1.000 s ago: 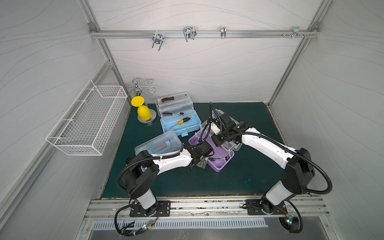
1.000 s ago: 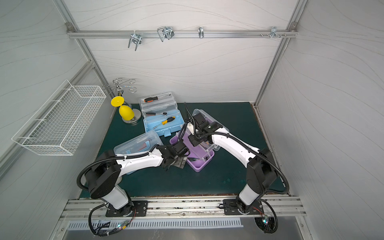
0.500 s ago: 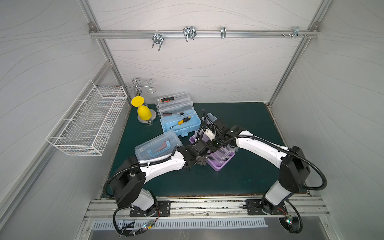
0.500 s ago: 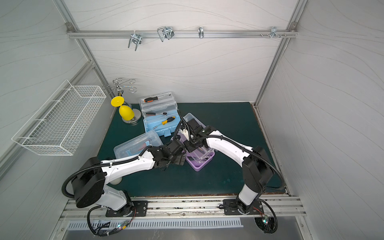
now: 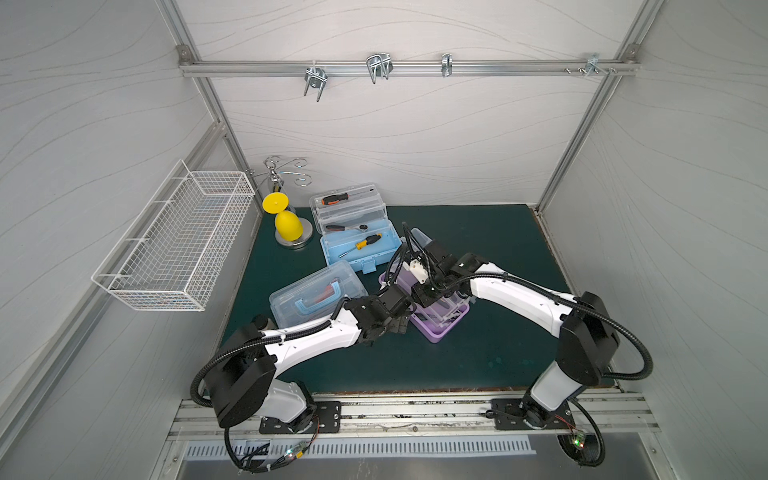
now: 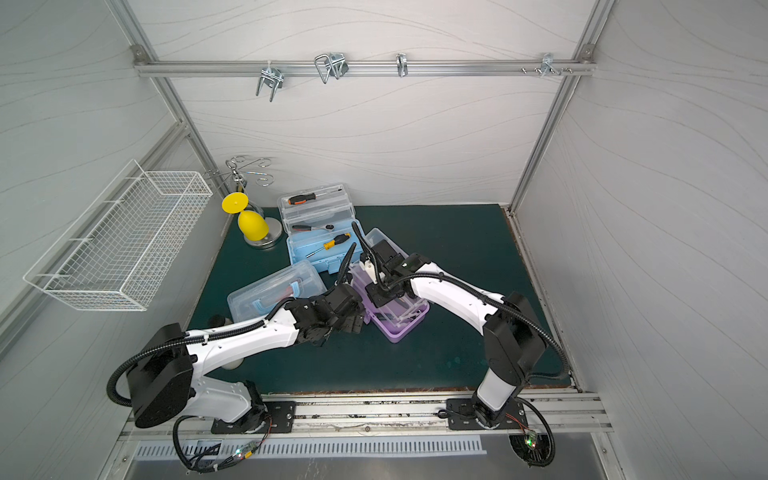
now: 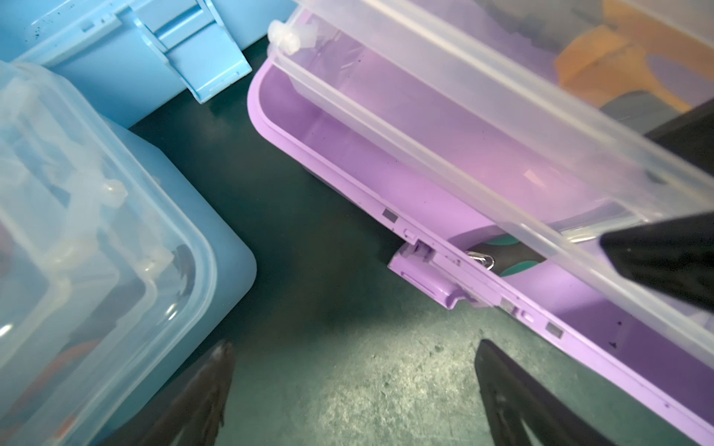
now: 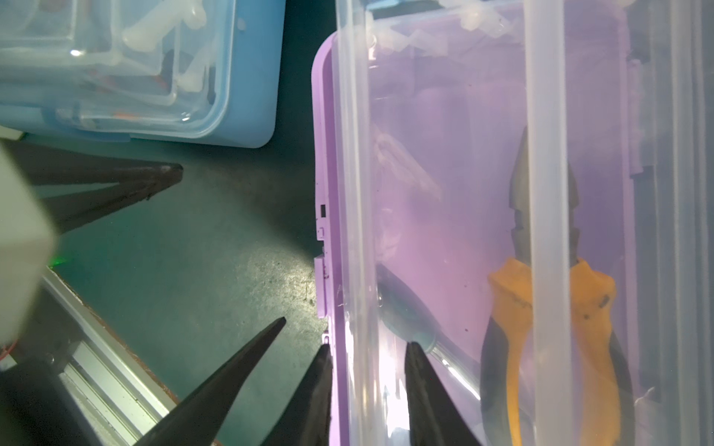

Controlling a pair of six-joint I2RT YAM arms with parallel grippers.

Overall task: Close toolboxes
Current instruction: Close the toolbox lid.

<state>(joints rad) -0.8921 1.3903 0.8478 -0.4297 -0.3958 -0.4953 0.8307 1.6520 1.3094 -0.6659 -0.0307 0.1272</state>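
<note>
Straddling the front edge of the purple toolbox [image 5: 441, 331], the right gripper [image 8: 369, 347] has its jaws a little apart. One finger is outside the purple wall and the other is over the clear lid [image 8: 444, 154]. A bright gap shows between the lid's rim and the inner finger, so nothing is clamped.

Purple toolbox: middle of the green mat [image 5: 478, 361], skewed to the mat's edges. The lid is lowered over the base but not seated; the left wrist view shows a gap between the clear rim and the purple rim. The latch [image 7: 425, 284] hangs loose on the front wall, unfastened. Pliers [image 8: 506, 305] with orange-and-black handles lie inside, seen through the lid.

Left gripper [image 7: 353, 347]: over bare mat just in front of the latch, jaws wide, nothing between them. It sits between the purple toolbox and the near light-blue toolbox [image 5: 299, 297].

Near light-blue toolbox: to the robot's left of the purple one and apart from it, clear lid down. Whether its latch is fastened cannot be told.

Far light-blue toolbox [image 5: 353, 262]: behind both, toward the back wall, lid open and tilted back. A yellow-handled screwdriver [image 5: 366, 242] lies in its base. Its latch comes close to the purple toolbox; contact cannot be told.
</note>
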